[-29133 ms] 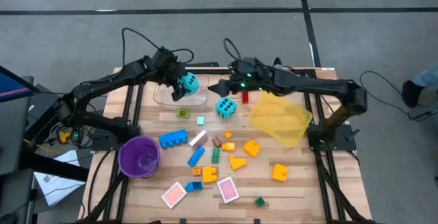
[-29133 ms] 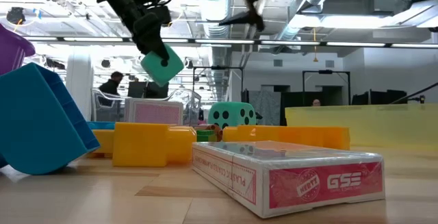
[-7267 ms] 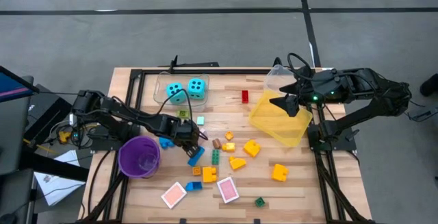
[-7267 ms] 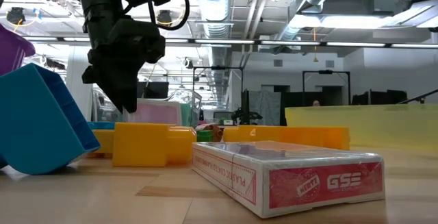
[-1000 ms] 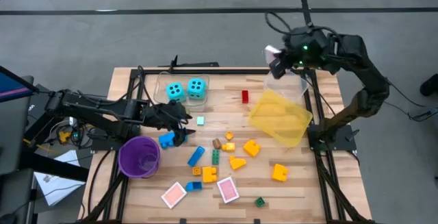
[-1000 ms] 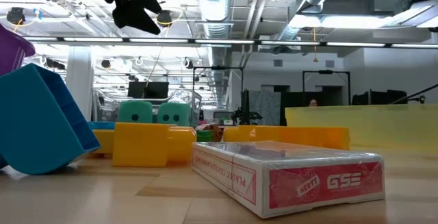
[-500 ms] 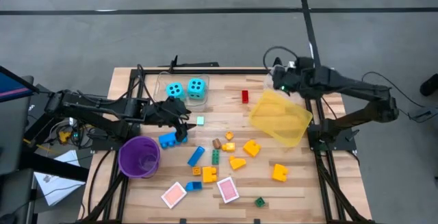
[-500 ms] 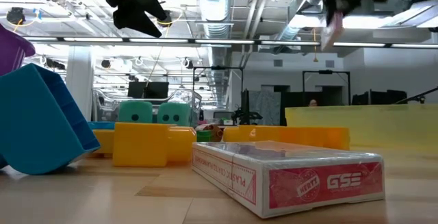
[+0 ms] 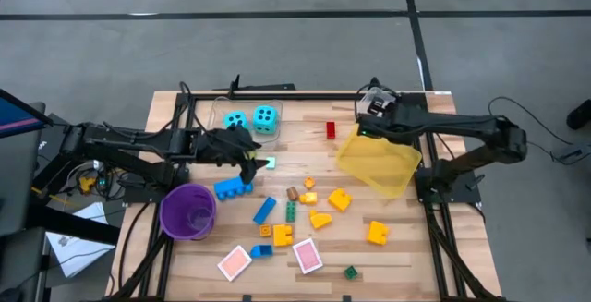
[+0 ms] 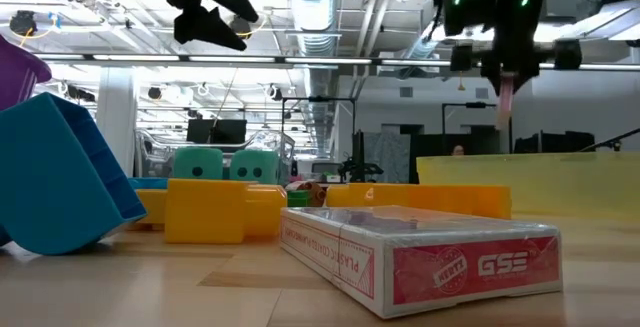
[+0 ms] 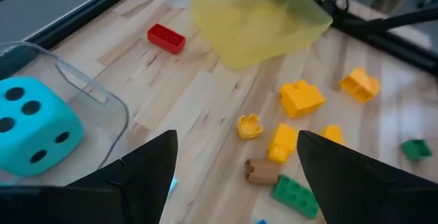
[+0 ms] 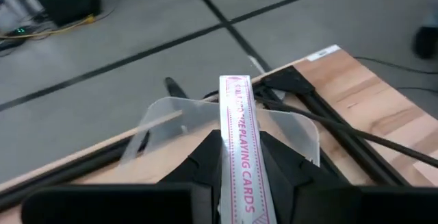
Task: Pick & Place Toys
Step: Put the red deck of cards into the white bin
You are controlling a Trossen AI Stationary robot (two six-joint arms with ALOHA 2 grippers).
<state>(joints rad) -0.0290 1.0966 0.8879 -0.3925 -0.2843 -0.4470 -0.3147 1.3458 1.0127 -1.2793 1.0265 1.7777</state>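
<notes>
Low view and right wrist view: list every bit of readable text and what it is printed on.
"GSE" — on the end face of the pink card pack lying nearest in the low view.
A small round logo beside it is too small to read, and the print along that pack's long side is too blurred.
"PLAYING CARDS" — along the edge of the pink card pack held in the right end effector.

Pink card pack (image 10: 430, 255) in foreground
</notes>
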